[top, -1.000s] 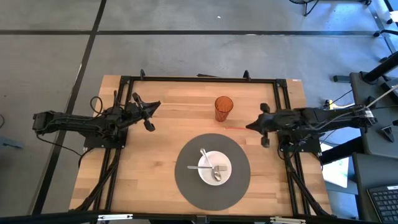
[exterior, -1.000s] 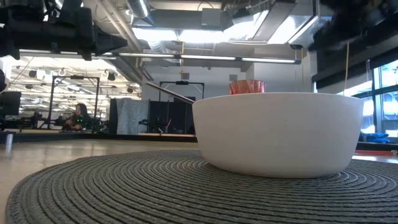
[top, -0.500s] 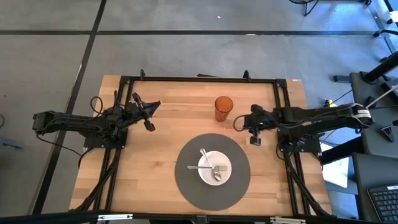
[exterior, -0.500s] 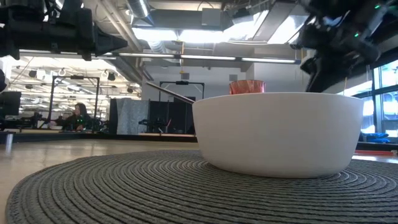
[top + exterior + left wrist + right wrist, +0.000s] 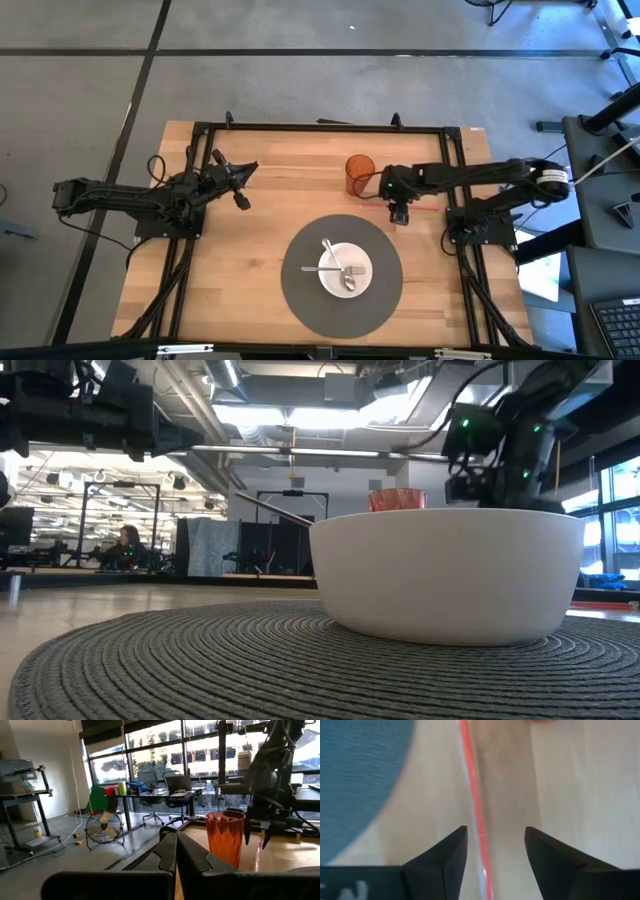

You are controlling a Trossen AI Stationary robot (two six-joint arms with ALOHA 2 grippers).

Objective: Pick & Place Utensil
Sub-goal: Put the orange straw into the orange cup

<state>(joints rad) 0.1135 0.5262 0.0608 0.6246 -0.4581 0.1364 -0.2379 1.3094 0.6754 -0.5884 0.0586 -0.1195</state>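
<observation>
A thin red straw (image 5: 374,206) lies flat on the wooden table between the orange cup (image 5: 359,174) and the grey placemat (image 5: 300,290). My right gripper (image 5: 495,832) is open and points down over the straw (image 5: 474,805), one finger on either side of it, touching nothing. The left wrist view shows that gripper (image 5: 256,839) beside the cup (image 5: 225,837). A white bowl (image 5: 345,270) on the placemat holds a fork and a spoon (image 5: 347,278). My left gripper (image 5: 248,172) waits shut at the table's left.
The cup stands close to the far-left side of my right gripper. The placemat's edge (image 5: 360,780) lies just on its near side. In the low view the bowl (image 5: 445,575) fills the middle. A black frame (image 5: 320,127) runs round the table.
My right gripper has reached from the table's right side toward the left, to a spot beside the cup and over the straw. It has tipped to point down and has opened. The straw, cup and bowl have stayed in place.
</observation>
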